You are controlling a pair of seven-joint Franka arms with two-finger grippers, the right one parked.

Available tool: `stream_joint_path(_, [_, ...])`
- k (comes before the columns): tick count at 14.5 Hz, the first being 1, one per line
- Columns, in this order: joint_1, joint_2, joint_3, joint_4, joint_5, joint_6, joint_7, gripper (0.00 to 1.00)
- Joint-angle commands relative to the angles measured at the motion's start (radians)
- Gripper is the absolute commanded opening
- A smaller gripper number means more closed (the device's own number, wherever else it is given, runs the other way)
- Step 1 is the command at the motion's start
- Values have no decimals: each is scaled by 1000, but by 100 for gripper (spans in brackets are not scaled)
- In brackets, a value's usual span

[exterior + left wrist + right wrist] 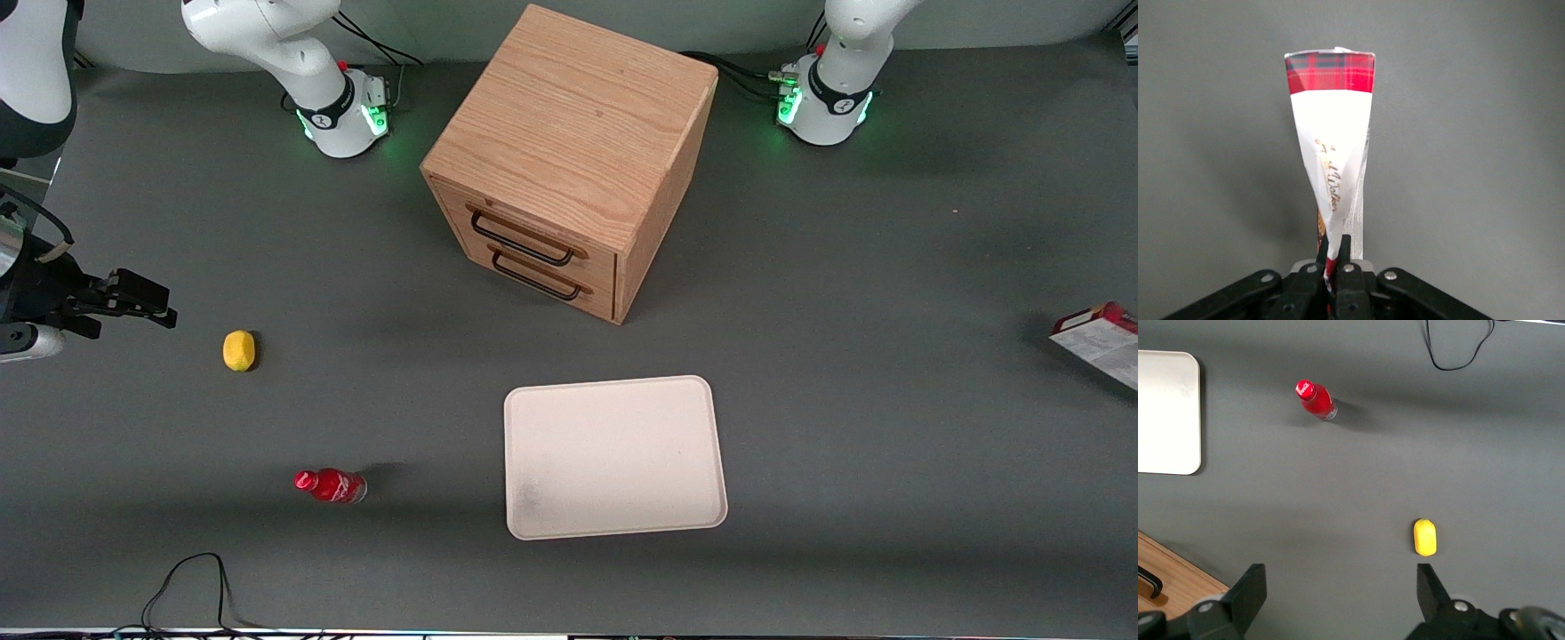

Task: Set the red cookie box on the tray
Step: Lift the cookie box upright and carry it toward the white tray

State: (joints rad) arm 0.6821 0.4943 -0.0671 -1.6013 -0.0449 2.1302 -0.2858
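My left gripper [1335, 249] is shut on one end of the red cookie box [1331, 133]. The box reaches away from the fingers, showing a white panel with gold script and a red tartan end, with grey mat beneath it. In the front view only part of the red cookie box [1101, 340] shows, at the picture's edge toward the working arm's end of the table; the gripper itself is out of that view. The pale cream tray [613, 458] lies bare on the mat, nearer the front camera than the cabinet, far from the box.
A wooden drawer cabinet [569, 160] with two black handles stands mid-table. Toward the parked arm's end lie a yellow lemon [238, 350] and a small red bottle [331, 485]. A black cable [187, 587] loops near the front edge.
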Motion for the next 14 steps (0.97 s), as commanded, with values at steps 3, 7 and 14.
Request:
stream_joint_path(3, [-7, -151, 10, 145, 55, -307, -12, 0])
stream_joint_path(7, [4, -161, 12, 329, 121, -484, -9, 0])
stream_joint_path(14, [-123, -209, 9, 345, 137, -542, -10, 0])
